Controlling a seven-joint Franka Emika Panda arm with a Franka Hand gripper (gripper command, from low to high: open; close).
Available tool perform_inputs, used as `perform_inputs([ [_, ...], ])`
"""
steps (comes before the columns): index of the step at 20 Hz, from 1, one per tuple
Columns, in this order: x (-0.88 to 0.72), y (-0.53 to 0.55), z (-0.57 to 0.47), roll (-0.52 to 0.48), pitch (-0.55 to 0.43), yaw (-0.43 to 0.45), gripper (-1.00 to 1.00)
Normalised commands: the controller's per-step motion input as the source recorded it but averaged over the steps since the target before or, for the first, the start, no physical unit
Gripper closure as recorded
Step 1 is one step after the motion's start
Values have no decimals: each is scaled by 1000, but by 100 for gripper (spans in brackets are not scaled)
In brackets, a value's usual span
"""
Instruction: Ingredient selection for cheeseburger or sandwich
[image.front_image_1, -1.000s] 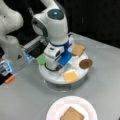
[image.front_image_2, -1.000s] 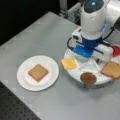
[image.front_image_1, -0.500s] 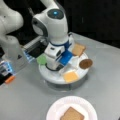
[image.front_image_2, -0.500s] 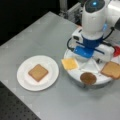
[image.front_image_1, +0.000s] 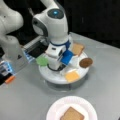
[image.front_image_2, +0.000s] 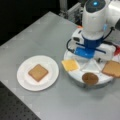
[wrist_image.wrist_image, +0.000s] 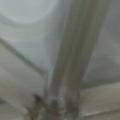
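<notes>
Gripper (image.front_image_1: 53, 67) is down on the round tray (image.front_image_1: 53, 77), frame centre; whether its jaws are apart or together cannot be told. One toast (image.front_image_2: 38, 72) lies on the plate (image.front_image_2: 25, 83), lower left. Cheese (image.front_image_2: 70, 64), patty (image.front_image_2: 90, 78) and second toast (image.front_image_2: 112, 68) remain on the tray. Risk: a flat piece slipping from a shallow grip.

The white arm (image.front_image_1: 51, 26) bends steeply down in both front views, its wrist pointing straight downward, and the gripper (image.front_image_1: 55, 67) sits low beneath the blue-trimmed hand, its fingers hidden from sight.
</notes>
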Motion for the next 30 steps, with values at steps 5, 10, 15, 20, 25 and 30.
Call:
perform_inputs([
  [5,-445,-16,-284,-32,-218,253,-100],
  [10,-471,-68,-279,-22,-196,374,-100],
  [15,-485,-95,-272,-23,-190,355,-100],
  [20,-479,-101,-256,-45,-178,345,-100],
  [25,-439,-78,-214,-62,-149,401,-100],
  [30,-362,-23,-194,-71,-181,391,-100],
])
